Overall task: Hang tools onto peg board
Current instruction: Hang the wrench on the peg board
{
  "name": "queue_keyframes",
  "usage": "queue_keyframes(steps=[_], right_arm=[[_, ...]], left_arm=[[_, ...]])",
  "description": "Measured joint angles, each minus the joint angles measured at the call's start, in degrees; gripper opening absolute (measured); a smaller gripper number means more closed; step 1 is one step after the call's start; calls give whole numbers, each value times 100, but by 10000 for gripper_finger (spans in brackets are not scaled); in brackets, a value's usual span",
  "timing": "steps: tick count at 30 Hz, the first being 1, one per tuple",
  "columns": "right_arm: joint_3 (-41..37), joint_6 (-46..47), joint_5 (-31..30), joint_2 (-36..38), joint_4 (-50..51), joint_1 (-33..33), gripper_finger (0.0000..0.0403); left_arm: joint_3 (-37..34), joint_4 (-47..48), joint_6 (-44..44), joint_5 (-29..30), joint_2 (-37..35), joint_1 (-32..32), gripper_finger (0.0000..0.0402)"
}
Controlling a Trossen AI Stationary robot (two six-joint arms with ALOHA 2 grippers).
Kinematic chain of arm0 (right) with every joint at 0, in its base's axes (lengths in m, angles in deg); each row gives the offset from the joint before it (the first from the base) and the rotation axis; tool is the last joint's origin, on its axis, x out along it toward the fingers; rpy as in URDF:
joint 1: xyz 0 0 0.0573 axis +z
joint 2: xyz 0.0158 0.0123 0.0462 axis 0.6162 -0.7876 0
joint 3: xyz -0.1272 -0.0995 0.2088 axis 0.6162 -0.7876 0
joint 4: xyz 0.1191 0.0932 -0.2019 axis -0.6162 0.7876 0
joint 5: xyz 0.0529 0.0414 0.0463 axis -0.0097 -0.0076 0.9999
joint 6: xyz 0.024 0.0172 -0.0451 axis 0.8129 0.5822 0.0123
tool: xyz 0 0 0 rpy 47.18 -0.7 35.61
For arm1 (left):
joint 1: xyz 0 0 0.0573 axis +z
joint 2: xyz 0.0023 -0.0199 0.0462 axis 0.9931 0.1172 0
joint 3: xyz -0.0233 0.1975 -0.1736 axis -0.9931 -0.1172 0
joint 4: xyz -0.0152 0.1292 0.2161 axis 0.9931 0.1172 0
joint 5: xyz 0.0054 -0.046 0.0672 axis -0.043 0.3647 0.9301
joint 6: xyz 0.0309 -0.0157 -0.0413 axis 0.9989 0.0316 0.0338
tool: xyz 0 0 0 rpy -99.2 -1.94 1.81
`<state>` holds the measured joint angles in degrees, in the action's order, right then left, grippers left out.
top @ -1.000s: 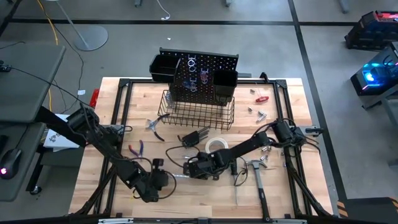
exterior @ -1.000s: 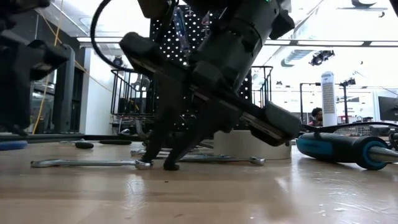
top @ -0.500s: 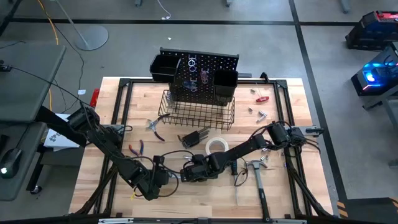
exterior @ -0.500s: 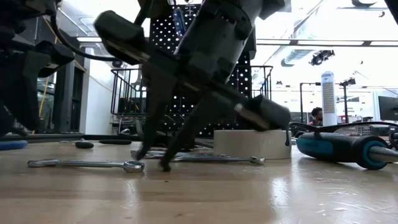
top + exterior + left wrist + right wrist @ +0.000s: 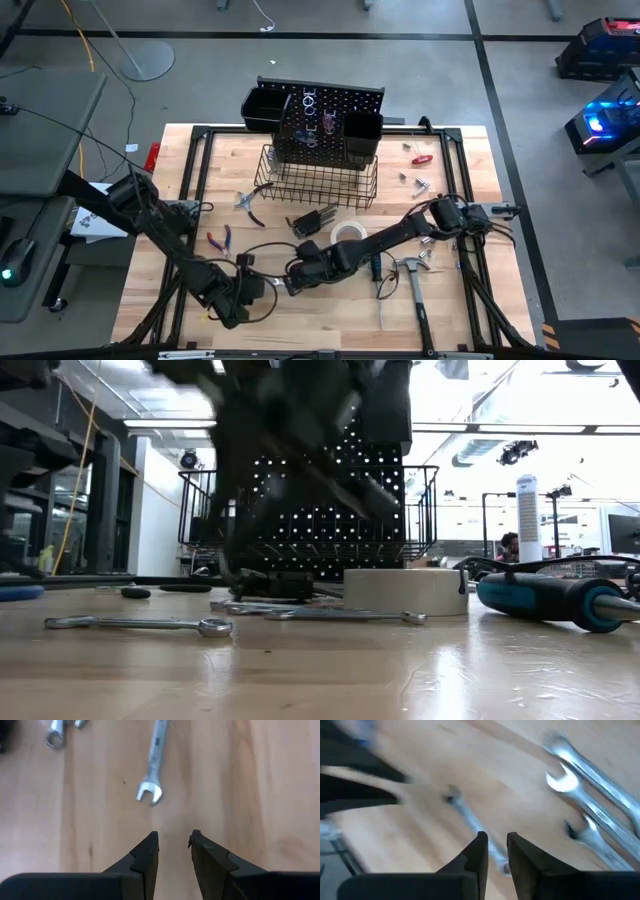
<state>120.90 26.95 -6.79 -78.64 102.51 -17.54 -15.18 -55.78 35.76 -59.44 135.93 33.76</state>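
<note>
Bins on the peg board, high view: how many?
2. One bin sits at the left end of the peg board; the other bin is near its right end, above the wire basket. None looks hidden.

We see the upright black perforated peg board (image 5: 330, 125) at upper centre, wire basket in front. Silver wrenches (image 5: 140, 624) lie flat lower left; white tape roll (image 5: 347, 234) centre; black-handled claw hammer (image 5: 413, 283) lower right.
</note>
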Motion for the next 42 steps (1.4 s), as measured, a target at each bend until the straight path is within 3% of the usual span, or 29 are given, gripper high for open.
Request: queue_keyframes(steps=[2,5,10,15,26,31,37,42], right_arm=[[138,-405,-89,14,-9,31,58],[159,-561,-114,-46,36,102,15],[158,-322,46,-406,64,253,2],[160,-254,2,-544,-88,331,1],[211,-322,-138,-703,428,288,0],[223,273,387,-988,36,157,0],[235,720,1725,-1267,-837,-29,0],[235,640,1892,-1282,-890,-29,0]], left_arm=[[0,-3,-142,-99,0,-80,104],[-33,-184,-346,-222,0,-182,92],[-407,-1172,-832,-390,4,-285,12],[-669,-1345,-1529,-378,7,-302,2],[-708,-1428,-1584,-376,7,-302,1],[-708,-2076,-1086,-376,7,-302,0],[-702,-2515,-828,-370,7,-302,0],[-702,-2324,-829,-379,7,-302,0]])
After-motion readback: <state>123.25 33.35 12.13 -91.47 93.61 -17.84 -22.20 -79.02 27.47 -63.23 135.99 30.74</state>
